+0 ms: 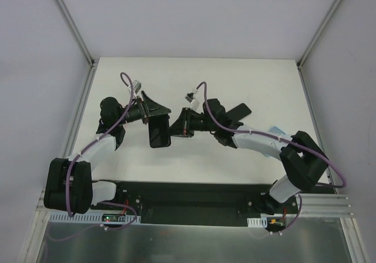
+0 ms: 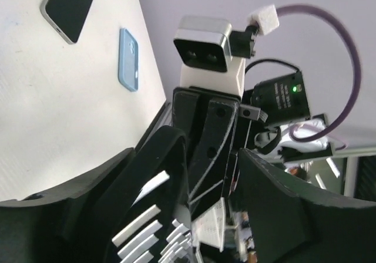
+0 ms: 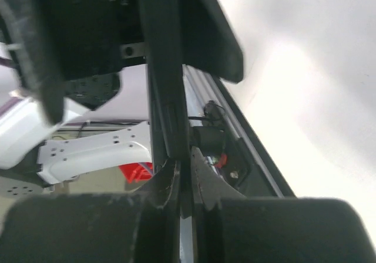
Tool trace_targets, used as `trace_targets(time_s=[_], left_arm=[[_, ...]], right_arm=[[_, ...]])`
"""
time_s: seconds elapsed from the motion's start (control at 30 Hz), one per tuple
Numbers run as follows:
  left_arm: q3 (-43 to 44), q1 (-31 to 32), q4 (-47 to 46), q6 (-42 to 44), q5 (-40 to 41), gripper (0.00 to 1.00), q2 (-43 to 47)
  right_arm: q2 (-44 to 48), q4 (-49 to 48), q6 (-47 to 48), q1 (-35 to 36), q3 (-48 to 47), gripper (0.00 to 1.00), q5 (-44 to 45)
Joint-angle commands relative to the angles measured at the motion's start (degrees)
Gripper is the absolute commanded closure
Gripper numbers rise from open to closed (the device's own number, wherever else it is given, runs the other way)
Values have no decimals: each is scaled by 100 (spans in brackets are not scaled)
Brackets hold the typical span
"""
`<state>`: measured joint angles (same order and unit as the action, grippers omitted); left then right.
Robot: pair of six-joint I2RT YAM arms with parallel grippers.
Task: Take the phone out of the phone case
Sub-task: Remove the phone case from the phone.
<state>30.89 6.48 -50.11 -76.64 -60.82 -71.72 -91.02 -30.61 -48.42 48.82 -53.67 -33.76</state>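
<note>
Top view looks down on the table [image 1: 194, 75]; wrist views, close in, face each other.

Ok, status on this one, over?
Left claw open beside the black slab. Right claw shut on it, phone or case unclear. Silver-rimmed device and blue item lie apart on table, not obstructing.

both arms bend inward from their bases, wrists turned to face each other, tips near. the left gripper [image 1: 157, 105] has its fingers [image 2: 150, 157] spread wide. the right gripper [image 1: 174, 124] has its fingers [image 3: 167, 184] pinched tight on the phone [image 1: 158, 135] edge.
</note>
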Motion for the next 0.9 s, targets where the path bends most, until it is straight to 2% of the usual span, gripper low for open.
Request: trace_targets(time_s=[0.0, 0.07, 0.23, 0.37, 0.57, 0.63, 0.77, 0.87], left_arm=[[417, 222, 976, 958, 9, 25, 387], [417, 196, 1125, 1045, 17, 19, 370], [496, 143, 1468, 1274, -18, 12, 308], [645, 134, 2004, 1713, 35, 7, 326], [734, 125, 2698, 2248, 158, 6, 369], [742, 125, 2944, 2434, 263, 5, 405], [787, 152, 4180, 3311, 746, 6, 492], [682, 335, 4605, 3681, 1053, 9, 554]], right_arm=[[549, 959, 640, -4, 32, 99, 826], [664, 1389, 877, -56, 41, 99, 1002], [981, 2329, 1300, -109, -12, 99, 1449], [1148, 2666, 1476, -136, -21, 99, 1653], [1218, 3034, 1643, -171, -47, 99, 1960], [1236, 3507, 1722, -171, -117, 99, 2249], [1210, 4369, 1731, -180, -354, 99, 2917], [1061, 4905, 1609, -162, -582, 99, 3278]])
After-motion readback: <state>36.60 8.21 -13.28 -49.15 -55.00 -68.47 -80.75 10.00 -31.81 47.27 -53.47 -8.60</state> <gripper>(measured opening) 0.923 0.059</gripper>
